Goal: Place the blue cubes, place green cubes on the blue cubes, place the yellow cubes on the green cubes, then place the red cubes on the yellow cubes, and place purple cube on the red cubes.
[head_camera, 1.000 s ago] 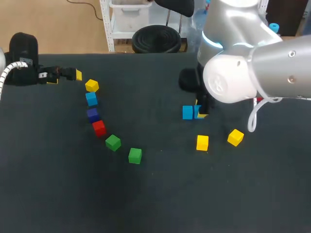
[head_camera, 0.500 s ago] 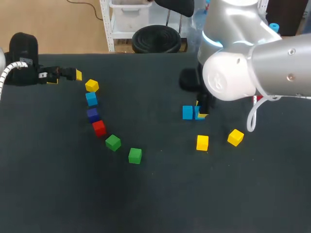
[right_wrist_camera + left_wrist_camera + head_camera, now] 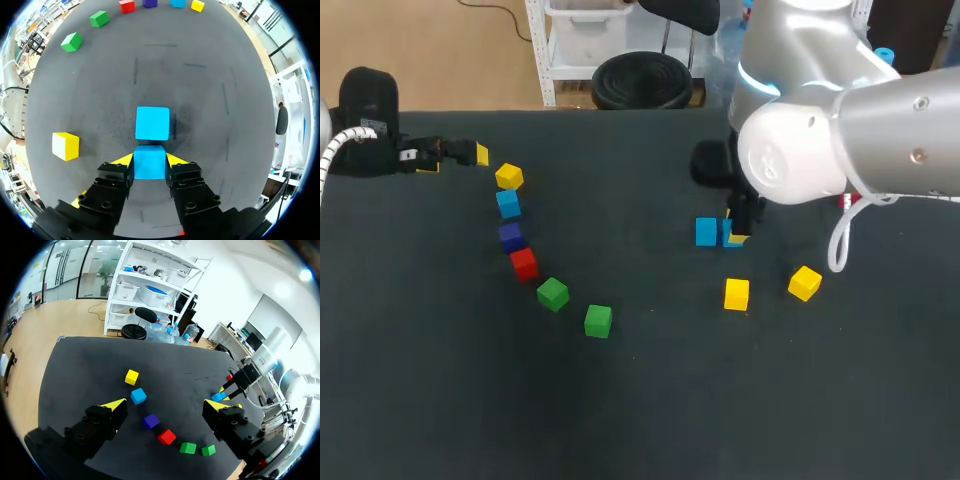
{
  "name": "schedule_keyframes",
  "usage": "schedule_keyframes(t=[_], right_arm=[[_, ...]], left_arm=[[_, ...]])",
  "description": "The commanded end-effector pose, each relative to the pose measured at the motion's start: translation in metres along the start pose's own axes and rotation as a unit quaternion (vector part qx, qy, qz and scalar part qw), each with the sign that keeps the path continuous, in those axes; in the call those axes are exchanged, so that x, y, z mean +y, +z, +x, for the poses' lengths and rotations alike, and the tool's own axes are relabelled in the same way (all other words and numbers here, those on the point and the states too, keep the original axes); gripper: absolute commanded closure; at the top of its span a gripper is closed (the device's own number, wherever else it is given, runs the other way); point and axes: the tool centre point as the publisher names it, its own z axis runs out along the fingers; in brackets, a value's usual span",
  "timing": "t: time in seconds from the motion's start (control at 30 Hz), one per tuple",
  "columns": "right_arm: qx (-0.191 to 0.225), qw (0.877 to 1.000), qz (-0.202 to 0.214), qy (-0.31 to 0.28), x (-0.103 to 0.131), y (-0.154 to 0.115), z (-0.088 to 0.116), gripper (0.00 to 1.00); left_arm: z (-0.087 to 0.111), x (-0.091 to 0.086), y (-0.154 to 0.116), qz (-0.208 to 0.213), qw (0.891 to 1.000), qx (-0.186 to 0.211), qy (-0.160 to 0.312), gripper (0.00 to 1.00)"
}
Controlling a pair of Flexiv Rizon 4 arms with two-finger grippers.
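Observation:
My right gripper [image 3: 149, 159] is shut on a blue cube [image 3: 149, 167], low over the table right of middle [image 3: 729, 234]. A second blue cube [image 3: 152, 123] [image 3: 706, 232] lies directly to its left, almost touching it. A curved row at the left holds a yellow cube [image 3: 509, 177], blue cube [image 3: 508, 203], purple cube [image 3: 511, 236], red cube [image 3: 524, 264] and two green cubes [image 3: 553, 293] [image 3: 598, 321]. My left gripper [image 3: 167, 406] [image 3: 455, 158] stands open at the far left, above and behind that row, holding nothing.
Two more yellow cubes [image 3: 736, 294] [image 3: 805, 283] lie in front of my right gripper; one of them [image 3: 65, 146] shows beside it in the right wrist view. A bit of red [image 3: 850, 203] peeks from behind the right arm. The black table [image 3: 640, 400] is bare at the front.
The right gripper's fingers have closed in slightly on the blue cube. The arm has barely shifted. The left arm and the other cubes have not moved.

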Motion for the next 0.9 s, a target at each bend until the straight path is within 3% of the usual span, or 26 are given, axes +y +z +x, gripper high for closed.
schedule_keyframes(t=[0.03, 0.9], right_arm=[[0.003, 1.000, 0.001, 0.004, -0.0004, 0.0045, 0.0003, 0.89], [0.004, 1.000, 0.005, 0.012, -0.0083, 0.0046, -0.0062, 0.89]], left_arm=[[-0.0001, -0.0003, -0.0001, -0.001, 1.000, 0.000, 0.000, 0.00], [-0.0001, -0.0003, -0.0001, -0.001, 1.000, 0.000, 0.000, 0.00]])
